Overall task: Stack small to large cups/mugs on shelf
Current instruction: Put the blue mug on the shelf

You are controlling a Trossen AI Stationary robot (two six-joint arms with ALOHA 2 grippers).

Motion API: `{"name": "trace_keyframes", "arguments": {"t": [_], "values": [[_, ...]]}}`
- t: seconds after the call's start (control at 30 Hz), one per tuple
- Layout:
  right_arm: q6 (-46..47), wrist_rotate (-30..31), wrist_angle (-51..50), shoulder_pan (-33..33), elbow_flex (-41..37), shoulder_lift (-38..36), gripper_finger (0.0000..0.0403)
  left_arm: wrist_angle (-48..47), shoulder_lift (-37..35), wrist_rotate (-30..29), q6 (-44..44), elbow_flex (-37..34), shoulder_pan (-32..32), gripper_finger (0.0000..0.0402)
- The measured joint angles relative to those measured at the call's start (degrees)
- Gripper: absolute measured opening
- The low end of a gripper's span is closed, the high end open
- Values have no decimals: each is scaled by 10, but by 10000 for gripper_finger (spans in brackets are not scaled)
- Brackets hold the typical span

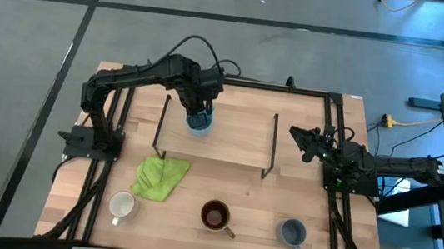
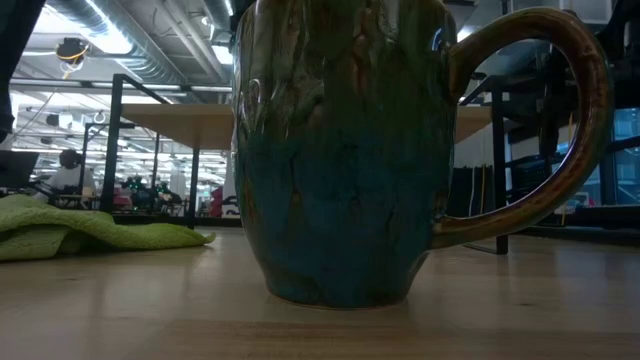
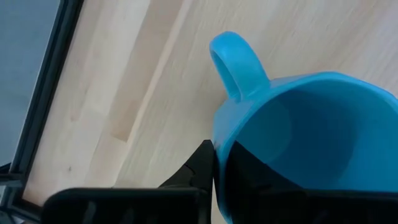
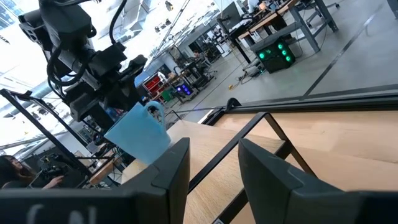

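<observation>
The light blue mug is over the far left part of the shelf, with my left gripper shut on it. In the right wrist view the light blue mug looks tilted, its handle up. The white mug, the brown mug and the grey-blue mug stand upright in a row along the table's near edge. My right gripper waits open off the shelf's right end. My left gripper holds the light blue mug by its rim wall, close beside the handle. One finger is outside the wall and the other is inside the cup. The fingers come from above, pointing down. The mug is about upright; whether its base touches the shelf I cannot tell.
A crumpled green cloth lies on the table in front of the shelf's left end. The shelf's black wire ends stand up at both sides. In the low view the brown mug fills the foreground.
</observation>
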Motion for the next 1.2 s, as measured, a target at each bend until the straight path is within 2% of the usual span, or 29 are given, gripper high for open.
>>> {"name": "trace_keyframes", "arguments": {"t": [0.3,0.57,0.83,1.07,1.2], "values": [[0,0,0,0,0,0,138,0,0,17,-12,0,-8,42],[0,0,0,0,0,0,138,-4,-14,17,-29,0,-24,43],[0,0,0,0,0,0,138,-10,-21,-7,-27,1,-15,54],[0,0,0,0,0,0,138,2,-20,31,-16,1,-11,43],[0,0,0,0,0,0,138,2,-20,33,-12,1,-11,27]]}}
